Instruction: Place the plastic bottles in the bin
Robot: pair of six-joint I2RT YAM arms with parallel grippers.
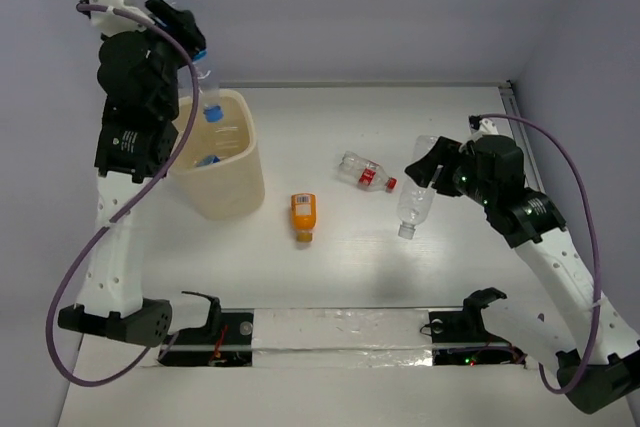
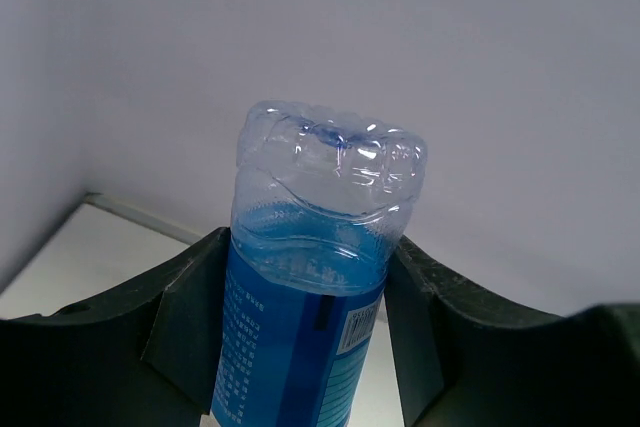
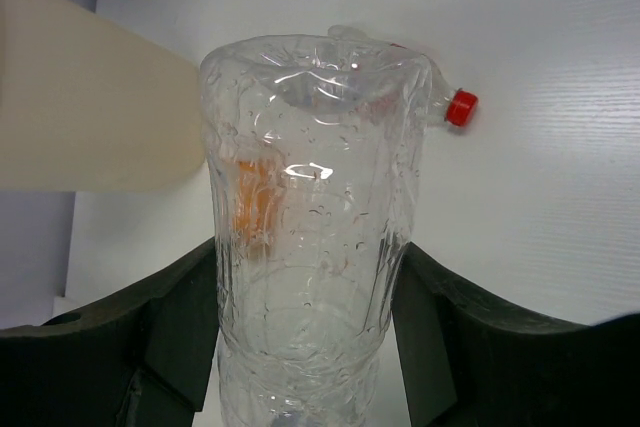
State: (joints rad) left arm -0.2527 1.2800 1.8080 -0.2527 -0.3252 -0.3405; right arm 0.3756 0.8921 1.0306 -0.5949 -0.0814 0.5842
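Observation:
My left gripper (image 1: 188,39) is raised above the cream bin (image 1: 248,172) and is shut on a blue-labelled clear bottle (image 1: 207,87), which hangs cap-down over the bin's opening. In the left wrist view this bottle (image 2: 310,297) sits between both fingers (image 2: 190,317). Something blue (image 1: 208,159) lies inside the bin. My right gripper (image 1: 432,175) is shut on a clear unlabelled bottle (image 1: 412,209) with a white cap, held well above the table; it shows between the jaws in the right wrist view (image 3: 310,227). A red-capped bottle (image 1: 365,172) and a short orange bottle (image 1: 303,215) lie on the table.
The bin's side (image 3: 80,107) and the red cap (image 3: 461,107) show in the right wrist view. White walls close the back and both sides. A shiny taped strip (image 1: 340,327) runs along the near edge between the arm bases.

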